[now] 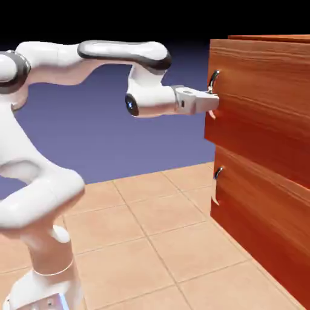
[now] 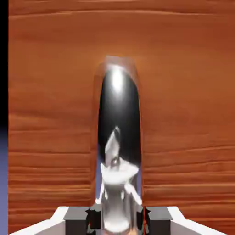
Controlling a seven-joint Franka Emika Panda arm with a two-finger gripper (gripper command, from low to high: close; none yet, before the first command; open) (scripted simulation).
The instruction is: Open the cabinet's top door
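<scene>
You see the gripper [image 1: 212, 102] held level at the left edge of the cabinet [image 1: 266, 145], against the top door [image 1: 266, 91]. The top door is the upper of the two wood fronts, and its handle [image 1: 213, 80] sits close to that left edge, about halfway up the front. In the hand view the fingers [image 2: 94, 219] are pressed together on the handle [image 2: 118, 137], which fills the gap between them, so I judge that the gripper pinches the handle and does not only touch it.

The relation that matters for you: the door lies straight in front of the gripper, and the handle's long axis runs up and down the front, across the direction of the fingers' closing. The free space is behind the gripper, toward the exterior view's left, away from the wood. In my judgement the coming move must pull back that way while the pinch is kept.

Some things you cannot check here. The exterior view cuts the cabinet at the right and does not show a hinge or a rail, so whether this front swings or slides is not visible. The fingertips hide part of the handle in the exterior view. The lower front [image 1: 260, 206] with its own handle [image 1: 217, 172] is well apart below and is not involved.
</scene>
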